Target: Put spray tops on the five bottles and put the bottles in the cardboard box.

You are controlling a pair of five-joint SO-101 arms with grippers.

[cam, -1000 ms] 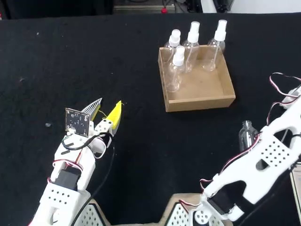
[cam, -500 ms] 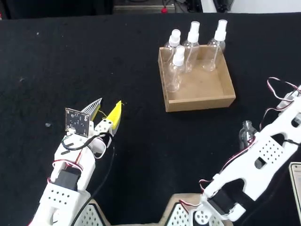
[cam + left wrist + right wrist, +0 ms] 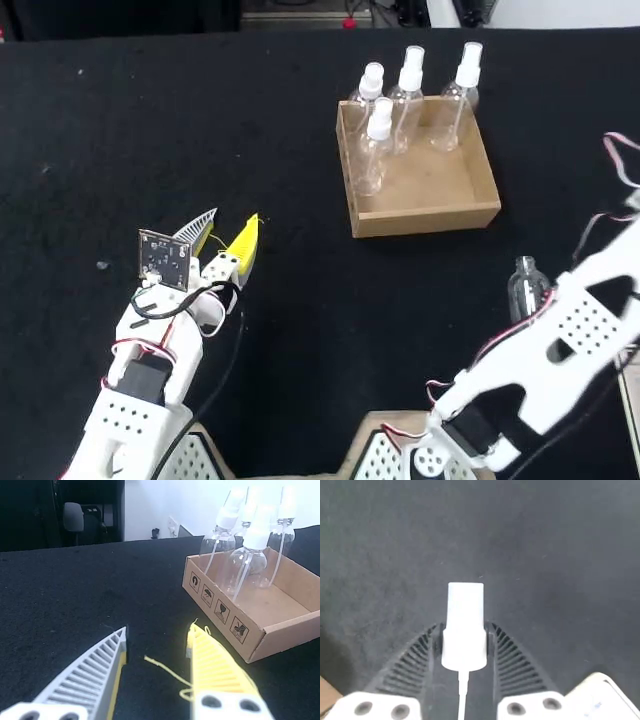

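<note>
The cardboard box sits at the back right of the black table, with several clear bottles wearing white spray tops standing in it. One uncapped clear bottle stands upright on the table in front of the box, beside the right arm. My right gripper is shut on a white spray top, its dip tube pointing back toward the wrist, held above bare black table. My left gripper rests open at the front left, far from the box and the bottles.
A loose yellow thread hangs from the left gripper's yellow finger. Black cloth covers the table. A pale flat object shows at the table's right edge.
The right arm has shifted a little toward the table's right edge, and its cables have swung. The left arm, the box and the bottles have not moved.
</note>
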